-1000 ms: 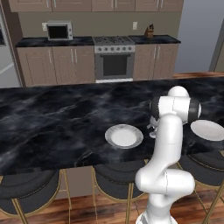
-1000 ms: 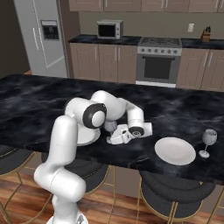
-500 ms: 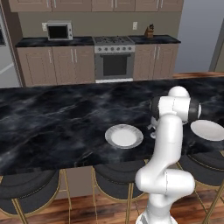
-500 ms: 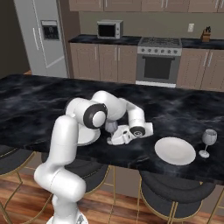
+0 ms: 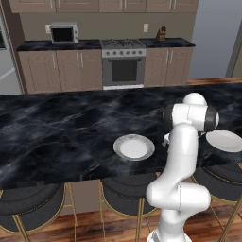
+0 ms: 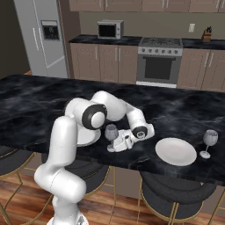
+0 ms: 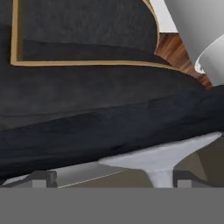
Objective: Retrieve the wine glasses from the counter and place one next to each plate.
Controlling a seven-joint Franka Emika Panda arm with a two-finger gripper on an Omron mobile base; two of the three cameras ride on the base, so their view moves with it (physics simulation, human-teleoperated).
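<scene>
Gripper lay low on the island, jaws spread wide around a wine glass stem without pinching it. That glass stood beside the left plate. Second glass stood by the other plate.

The black white-veined marble surface looks polished and faintly glossy, while the two round white plates appear smooth and glazed. The small clear greyish stemmed glass looks like thin glass, and the stools' dark seats look matt on shiny gold metal legs.
</scene>
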